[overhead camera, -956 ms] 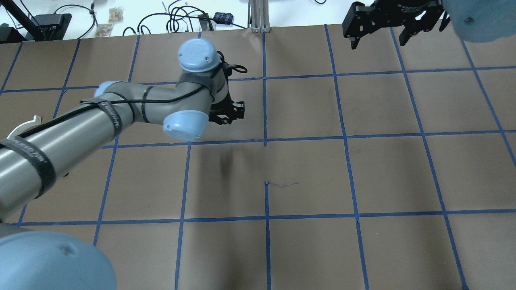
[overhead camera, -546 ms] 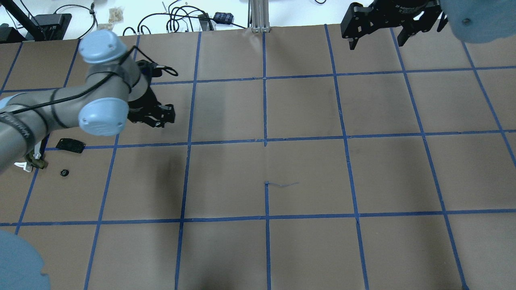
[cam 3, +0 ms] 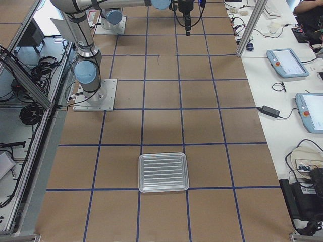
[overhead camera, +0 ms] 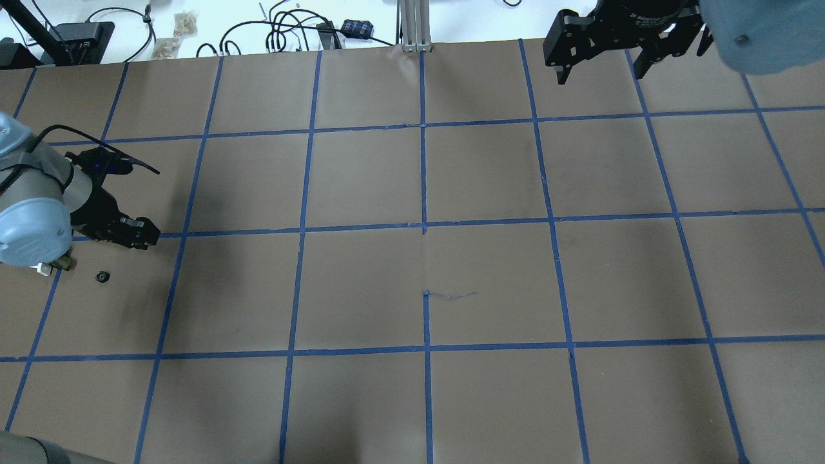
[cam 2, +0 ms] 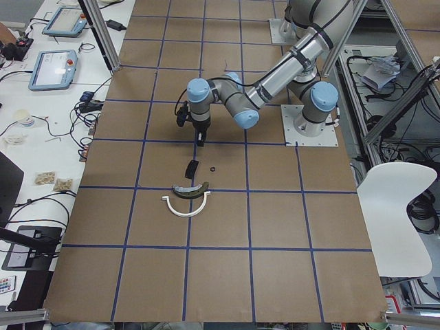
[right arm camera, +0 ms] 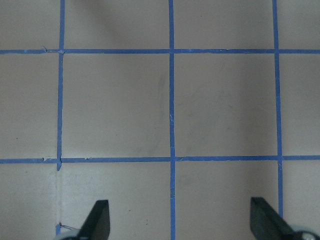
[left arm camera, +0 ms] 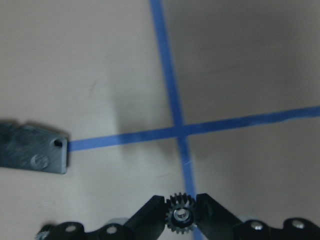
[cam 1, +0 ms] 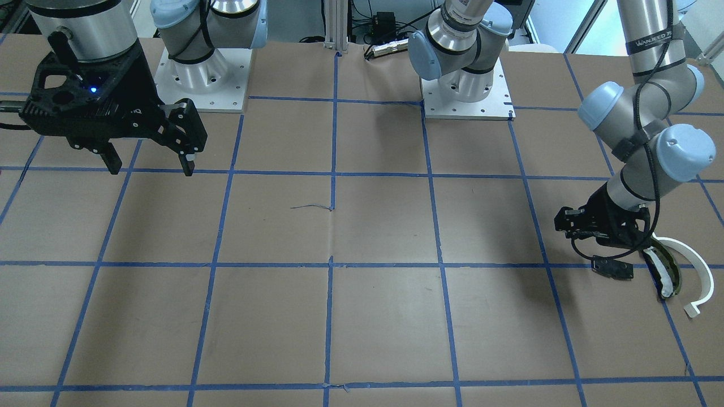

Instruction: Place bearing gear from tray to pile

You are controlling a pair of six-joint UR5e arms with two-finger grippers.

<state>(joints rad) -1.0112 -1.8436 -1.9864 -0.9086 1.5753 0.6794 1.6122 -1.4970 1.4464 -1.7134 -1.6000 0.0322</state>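
Brown paper gridded with blue tape (left arm camera: 165, 60) covers the table (overhead camera: 490, 277). Over it, at my left end, hangs the bearing gear (left arm camera: 181, 216) — a small black toothed wheel with a pale centre, pinched between the fingertips of the left gripper (overhead camera: 147, 237). That gripper is clamped on the gear, and the left wrist view shows this plainly. In the same view two tape lines cross just ahead of the gear, and the corner of the flat black plate (left arm camera: 32, 155) lies off to one side, near but apart. From the exterior left view the gripper looks to be off the paper rather than touching it, though I can't judge the gap.

Around the plate is the rest of the pile (cam 2: 190, 190). It includes the olive curved piece (cam 1: 663, 271) with its white inside, the white arc (cam 1: 691, 270) just beyond it, and a small black ring (overhead camera: 102, 277) loose on the paper nearby. The tray (cam 3: 163, 172) sits well apart, toward the other end of the table.

The right gripper (cam 1: 151, 168) hovers far off on its own side, jaws spread wide with nothing between them.

My read on progress: pickup and carry are done — the gear is off the tray and at the pile. What's left is to lower, let go beside the plate, and pull clear.
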